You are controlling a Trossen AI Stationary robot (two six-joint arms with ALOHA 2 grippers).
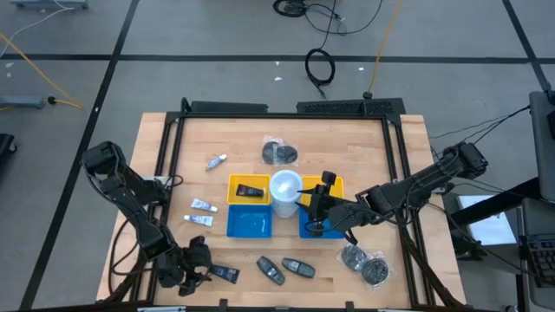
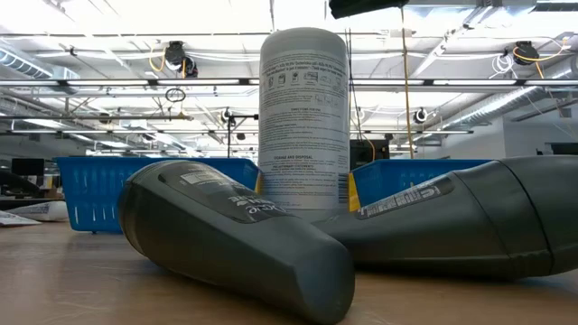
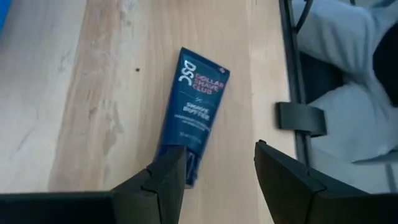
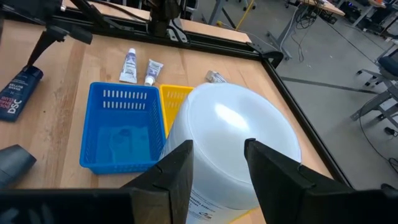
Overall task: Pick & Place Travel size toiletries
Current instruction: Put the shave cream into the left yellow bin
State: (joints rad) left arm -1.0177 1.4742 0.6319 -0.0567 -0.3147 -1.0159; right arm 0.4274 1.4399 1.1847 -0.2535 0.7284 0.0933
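We see the left gripper (image 3: 214, 171) parted over a dark blue shave-butter tube (image 3: 194, 109) at the table's near edge. Right gripper (image 4: 217, 162) parted above a white cylindrical canister (image 4: 239, 134). Small white toiletry tubes (image 1: 205, 206) lie left of the blue basket (image 1: 249, 225).

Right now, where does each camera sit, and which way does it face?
High: above, straight down on the table; both arms show.
Low: table-top height, facing the white canister; right gripper shows at the top edge.
Left wrist: over the blue tube; left gripper open.
Right wrist: over the white canister; right gripper open.
Shared: high and right wrist both show the blue basket.
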